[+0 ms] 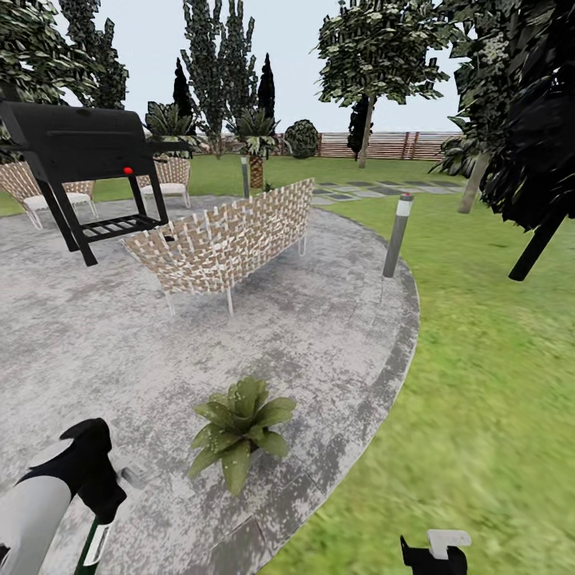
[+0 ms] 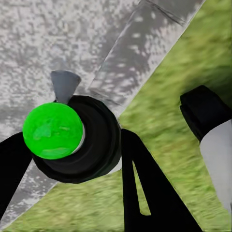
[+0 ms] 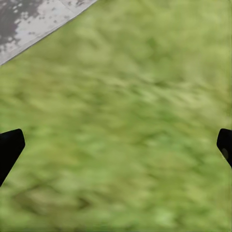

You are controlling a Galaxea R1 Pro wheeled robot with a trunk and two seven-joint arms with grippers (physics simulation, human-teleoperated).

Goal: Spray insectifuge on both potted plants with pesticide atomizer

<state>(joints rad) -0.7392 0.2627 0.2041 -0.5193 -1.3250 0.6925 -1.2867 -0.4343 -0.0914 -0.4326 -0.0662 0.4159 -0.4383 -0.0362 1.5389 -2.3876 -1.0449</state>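
Dark green slim pesticide atomizer w/ white label band point(image 1: 94, 541) sits in the left gripper point(image 1: 108, 499), bottom-left of the head view, bottle hanging roughly upright below the black fingers. On the left wrist cam its round black top with bright green cap point(image 2: 54, 130) is clamped between the two dark fingers point(image 2: 145, 188), grey nozzle point(image 2: 64, 84) sticking out over the paving, so left gripper's clenched on it.

Key relation: the low rosette of pointed green leaves, one potted plant point(image 1: 238, 430), lies ahead and to the right of the atomizer, near, on the grey speckled paved round point(image 1: 319, 319) just inside its edge by the green lawn point(image 1: 479, 383). Left arm's clearly the nearer one. Nozzle prob needs swinging toward the rosette; exact aim's hard to call from here.

Right gripper point(image 1: 435, 551) low over grass, fingers point(image 3: 9, 147) wide apart, released, holding nothing.
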